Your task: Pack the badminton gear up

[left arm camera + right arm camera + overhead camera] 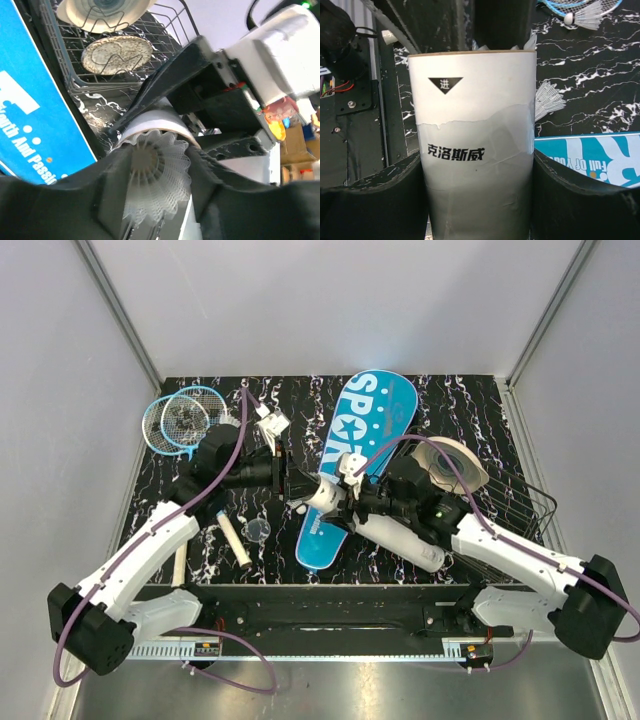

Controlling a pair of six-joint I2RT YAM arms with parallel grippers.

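Observation:
My right gripper (362, 510) is shut on the long white tube (472, 140) and holds it across the blue "SPORT" cover (360, 440), open end toward the left arm. My left gripper (157, 185) is opening to let go of a white shuttlecock (155, 170) right at the tube's open mouth (155, 122). The left gripper (303, 488) meets the tube end in the top view. Two light-blue rackets (180, 422) lie at the far left, their white handles (236, 542) near the front. Two more shuttlecocks show in the right wrist view, one on the rackets (585, 15) and one on the table (547, 100).
A black wire basket (525, 505) stands at the right with round woven discs (450, 462) in it; it also shows in the left wrist view (75, 82). A small clear cap (257, 529) lies on the black marbled table (470, 410) by the handles. Grey walls close in the table.

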